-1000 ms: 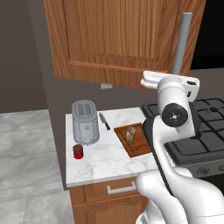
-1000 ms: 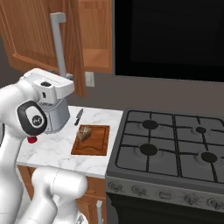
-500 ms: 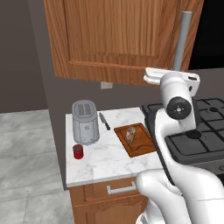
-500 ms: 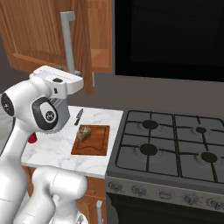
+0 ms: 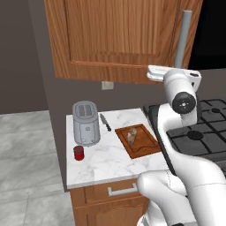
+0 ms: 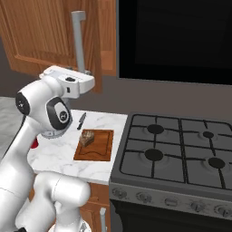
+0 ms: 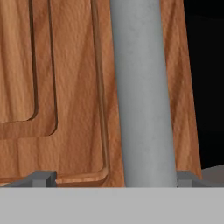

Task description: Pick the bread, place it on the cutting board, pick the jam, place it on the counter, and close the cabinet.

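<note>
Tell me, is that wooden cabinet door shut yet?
Not quite. The cabinet door still angles out from the wall, its edge showing beside the bar handle.

text: none readable | labels: none | signs: none

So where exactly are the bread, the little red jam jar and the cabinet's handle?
bread (image 5: 132, 135), left base view, its crusty side.
jam (image 5: 79, 152), left base view, the jar's red side.
cabinet handle (image 7: 142, 92), hand view, middle of the grey bar.

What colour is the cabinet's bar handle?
Plain light grey, against the brown wood door. The handle shows best in the hand view, standing between the open gripper tips.
</note>
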